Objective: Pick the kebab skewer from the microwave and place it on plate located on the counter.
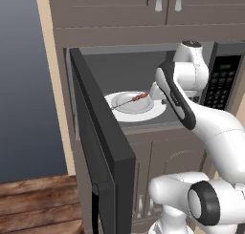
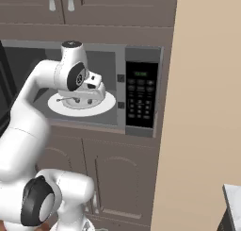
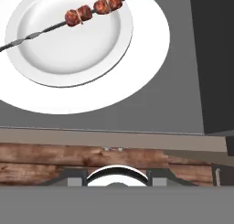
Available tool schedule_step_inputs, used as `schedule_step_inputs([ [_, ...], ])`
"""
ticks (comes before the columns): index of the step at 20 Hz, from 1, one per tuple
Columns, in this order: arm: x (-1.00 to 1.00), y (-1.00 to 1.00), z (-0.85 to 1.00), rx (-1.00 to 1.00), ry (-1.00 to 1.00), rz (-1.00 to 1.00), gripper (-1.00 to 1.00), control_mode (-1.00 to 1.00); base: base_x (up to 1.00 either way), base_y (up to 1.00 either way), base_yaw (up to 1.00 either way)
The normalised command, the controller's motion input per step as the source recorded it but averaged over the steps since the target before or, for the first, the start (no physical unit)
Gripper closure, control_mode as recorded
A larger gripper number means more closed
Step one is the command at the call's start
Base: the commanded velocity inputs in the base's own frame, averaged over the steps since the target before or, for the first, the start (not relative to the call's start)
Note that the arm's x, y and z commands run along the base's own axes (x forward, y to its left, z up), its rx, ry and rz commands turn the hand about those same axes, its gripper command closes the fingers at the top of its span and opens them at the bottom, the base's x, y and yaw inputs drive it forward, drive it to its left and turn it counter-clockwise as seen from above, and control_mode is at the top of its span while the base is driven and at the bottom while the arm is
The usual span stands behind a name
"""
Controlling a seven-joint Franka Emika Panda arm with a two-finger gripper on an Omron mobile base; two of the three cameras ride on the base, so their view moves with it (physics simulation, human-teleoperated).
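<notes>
The boxy grey microwave [image 1: 143,61] stands with its dark door [image 1: 103,147] swung open. Inside, a flat white round turntable [image 3: 151,45] carries a glossy, shallow white plate [image 3: 68,49]. Across it lies the thin dark kebab skewer [image 3: 77,17] with lumpy reddish-brown meat. The gripper's jaws are open.

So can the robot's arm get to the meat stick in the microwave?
Probably yes. The microwave door hangs wide open, and the kebab skewer lies uncovered across a white plate inside. The arm already reaches into the opening beside it, with nothing between them.
</notes>
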Motion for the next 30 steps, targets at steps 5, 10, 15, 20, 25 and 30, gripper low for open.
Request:
schedule_step_inputs([
  [5, -0.05, 0.00, -0.05, 0.00, 0.01, 0.00, -1.00, -1.00, 0.00, 0.00, 0.00],
  [10, -0.71, 0.52, 0.00, 0.00, -0.21, -0.06, -1.00, -1.00, 0.00, 0.00, 0.00],
  [15, -0.42, 0.81, 0.00, 0.00, -0.28, -0.21, -1.00, -1.00, 0.00, 0.00, 0.00],
  [20, 0.15, 0.29, 0.00, 0.01, -0.06, -0.29, -1.00, -1.00, 0.00, 0.00, 0.00],
  [25, 0.54, 0.13, 0.12, 0.00, 0.01, -0.14, -1.00, -1.00, 0.00, 0.00, 0.00],
  [30, 0.60, 0.00, 0.16, 0.01, 0.02, -0.03, -1.00, -1.00, 0.00, 0.00, 0.00],
])
